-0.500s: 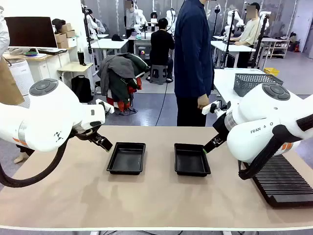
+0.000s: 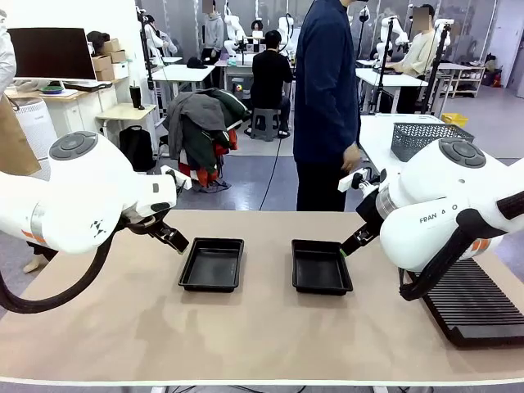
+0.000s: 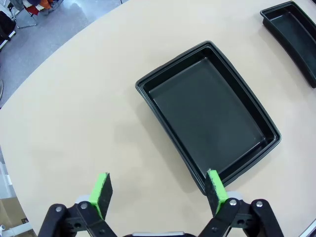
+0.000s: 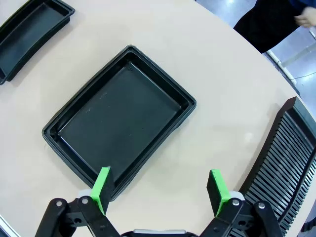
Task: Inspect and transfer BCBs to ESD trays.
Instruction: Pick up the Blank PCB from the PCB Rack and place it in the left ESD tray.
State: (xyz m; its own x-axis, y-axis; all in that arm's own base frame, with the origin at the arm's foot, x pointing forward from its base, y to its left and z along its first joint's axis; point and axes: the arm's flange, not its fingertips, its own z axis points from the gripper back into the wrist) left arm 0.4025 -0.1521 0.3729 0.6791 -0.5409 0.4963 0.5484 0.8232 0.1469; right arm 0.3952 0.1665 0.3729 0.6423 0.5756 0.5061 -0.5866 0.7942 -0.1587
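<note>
1. Currently left gripper and right gripper hang spread, empty; both ESD trays lie bare on the tabletop, left of the rack.
2. Risk: a low descent may clip a tray rim, shoving it toward the rack.

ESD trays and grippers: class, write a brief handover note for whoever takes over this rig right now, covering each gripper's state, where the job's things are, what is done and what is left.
Left gripper: open, holding nothing, hovering by a corner of the left ESD tray.
Right gripper: open, holding nothing, hovering by a corner of the right ESD tray.
The two trays lie side by side, floors bare.
Done: nothing; no board in either tray.
Left: inspect and transfer the BCBs, the whole job.
</note>
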